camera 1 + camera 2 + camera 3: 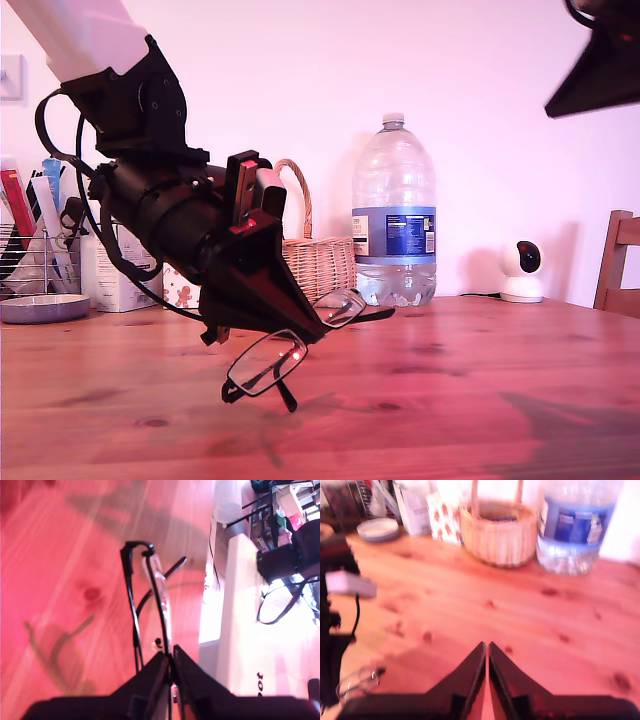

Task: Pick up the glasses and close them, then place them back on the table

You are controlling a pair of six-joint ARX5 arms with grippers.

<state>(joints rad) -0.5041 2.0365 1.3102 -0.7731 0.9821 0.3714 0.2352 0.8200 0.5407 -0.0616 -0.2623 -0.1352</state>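
My first tool [300, 335] is clenched on the glasses [290, 355], pinching the frame near the middle, and it holds them up in the air above the desk [480, 400]. In the exterior view the glasses hang low at the tip of the big black arm, tilted, with one lens [265, 362] lower and the other lens [340, 306] higher. They do not touch the desk. In the first wrist view the glasses [150, 605] stick out straight from the tool [170, 655], and the thin side arms look spread away from the frame, so I think the glasses are not folded yet. My second tool [486, 647] has its two tips pressed together with nothing between them. It sits high up, well apart from the glasses, and shows only as a dark shape at the top of the exterior view's right. So the picking up looks done, and the closing step is the one in hand. The next move likely needs the second tool to come near and push a side arm in gently, because the frame is thin and could slip or bend.
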